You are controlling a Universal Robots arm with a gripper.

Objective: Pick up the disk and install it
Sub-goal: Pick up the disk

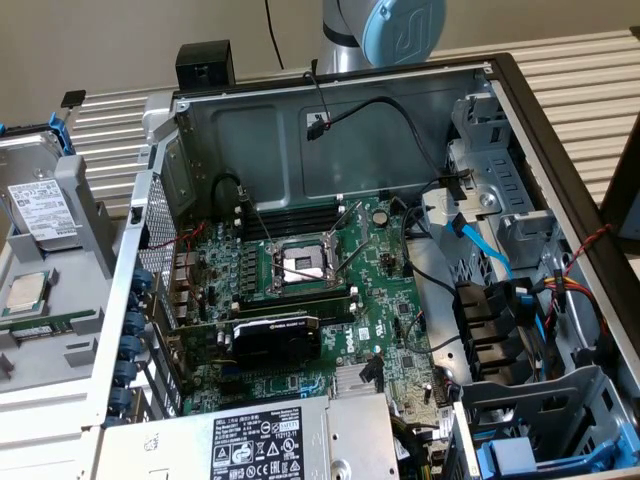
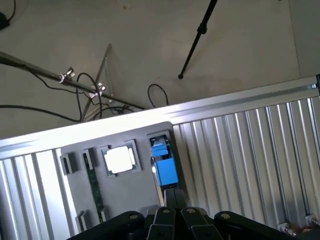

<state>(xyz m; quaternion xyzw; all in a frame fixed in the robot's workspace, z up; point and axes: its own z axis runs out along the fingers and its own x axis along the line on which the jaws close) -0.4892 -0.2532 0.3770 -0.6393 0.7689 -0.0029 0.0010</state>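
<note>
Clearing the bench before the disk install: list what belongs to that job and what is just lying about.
Job: disk, shut claw, open computer case.
Not part of it: processor chip, green circuit strip, graphics card.

Soft, even indoor light in the exterior view, case interior dimmer with shadow under its walls, mild sheen on the ribbed bench, wrist view brighter, chip washed white by glare, bench edge gleaming, hand dark in shade, floor evenly lit
</note>
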